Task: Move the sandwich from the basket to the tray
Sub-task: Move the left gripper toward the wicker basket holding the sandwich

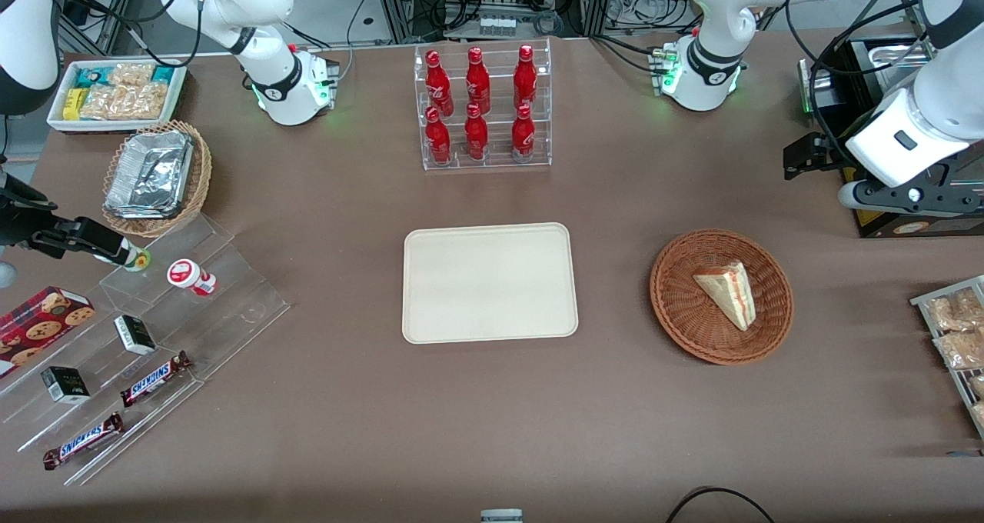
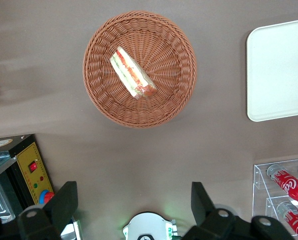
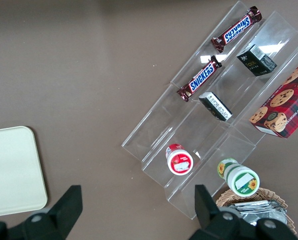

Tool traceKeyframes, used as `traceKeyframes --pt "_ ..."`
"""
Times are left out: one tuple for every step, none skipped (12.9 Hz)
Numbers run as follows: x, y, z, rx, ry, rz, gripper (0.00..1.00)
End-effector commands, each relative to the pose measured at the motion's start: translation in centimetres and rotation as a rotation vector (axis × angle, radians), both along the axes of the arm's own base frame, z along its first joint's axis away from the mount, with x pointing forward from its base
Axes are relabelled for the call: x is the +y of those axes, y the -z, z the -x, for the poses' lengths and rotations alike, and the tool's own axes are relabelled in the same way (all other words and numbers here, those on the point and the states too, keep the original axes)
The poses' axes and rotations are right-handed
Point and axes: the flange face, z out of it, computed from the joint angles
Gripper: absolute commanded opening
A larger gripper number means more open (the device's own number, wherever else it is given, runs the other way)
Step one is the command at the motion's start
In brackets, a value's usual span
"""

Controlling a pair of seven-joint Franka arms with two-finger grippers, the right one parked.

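Sandwich (image 1: 727, 291) — triangular wedge, red and yellow-green filling on its cut edge, lying in the reddish-brown wicker basket (image 1: 676, 308). Tray (image 1: 490, 283) — cream, bare, at the basket's 9 o'clock in the front view, well apart. Gripper (image 2: 134, 205) — raised above the table at the basket's 1 o'clock, fingers (image 2: 64, 202) spread wide, holding nothing. Acrylic rack of red bottles (image 1: 482, 108) at the tray's 12 o'clock. Two bars reading "SNICKERS" (image 1: 154, 378) on the clear stepped stand (image 1: 231, 308).
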Motion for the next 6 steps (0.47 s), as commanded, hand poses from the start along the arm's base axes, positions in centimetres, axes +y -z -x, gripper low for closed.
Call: traceKeyframes --pt "0.1 -0.1 0.1 -0.011 0.015 0.000 1.00" --pt "0.0 -0.2 -0.2 -0.034 0.006 0.001 1.00" --pt "0.1 0.0 -0.4 -0.035 0.006 0.001 1.00" --pt "0.1 0.5 -0.4 -0.028 0.008 -0.001 1.00" --pt "0.1 1.4 -0.4 -0.017 0.009 -0.001 1.00" --pt "0.2 2.3 -0.4 -0.025 0.009 -0.001 1.00"
